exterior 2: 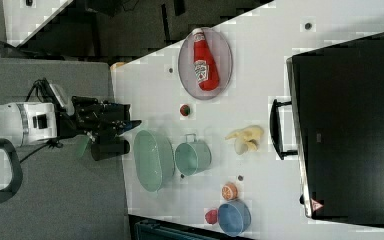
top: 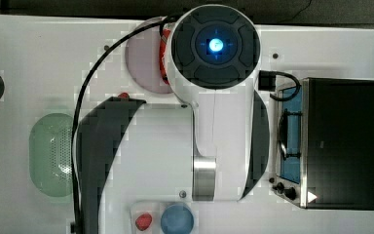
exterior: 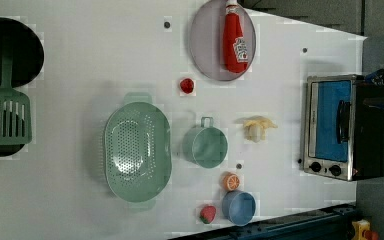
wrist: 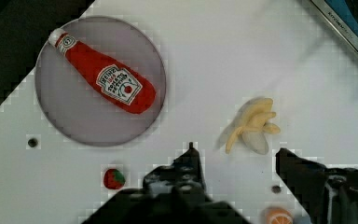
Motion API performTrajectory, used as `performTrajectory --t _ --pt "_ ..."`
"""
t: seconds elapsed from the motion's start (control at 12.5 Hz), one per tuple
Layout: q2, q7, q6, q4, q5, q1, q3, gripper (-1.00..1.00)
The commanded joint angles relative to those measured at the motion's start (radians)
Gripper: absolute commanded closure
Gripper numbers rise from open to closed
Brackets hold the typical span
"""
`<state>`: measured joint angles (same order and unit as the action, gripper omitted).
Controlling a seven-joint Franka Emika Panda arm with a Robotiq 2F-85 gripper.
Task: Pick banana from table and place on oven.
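Hovering my gripper [wrist: 235, 172], jaws parted and empty, high over the banana [wrist: 251, 126] lying on the table [exterior: 80, 75] between cup [exterior: 206, 146] and oven [exterior: 342, 127], I risk pinching only loose peel and dropping it.
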<state>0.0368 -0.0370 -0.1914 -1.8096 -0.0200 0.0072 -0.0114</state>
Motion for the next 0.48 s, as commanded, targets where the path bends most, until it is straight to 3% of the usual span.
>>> performTrajectory --t 0.08,0.24,0.48 --pt "0.543 -0.034 0.226 -0.311 -0.004 -0.019 -0.026 -0.58" --pt "0.543 -0.034 0.226 -0.311 -0.004 -0.019 -0.026 -0.99" --pt "0.530 -0.034 0.211 -0.327 -0.004 -0.019 -0.026 -1.00"
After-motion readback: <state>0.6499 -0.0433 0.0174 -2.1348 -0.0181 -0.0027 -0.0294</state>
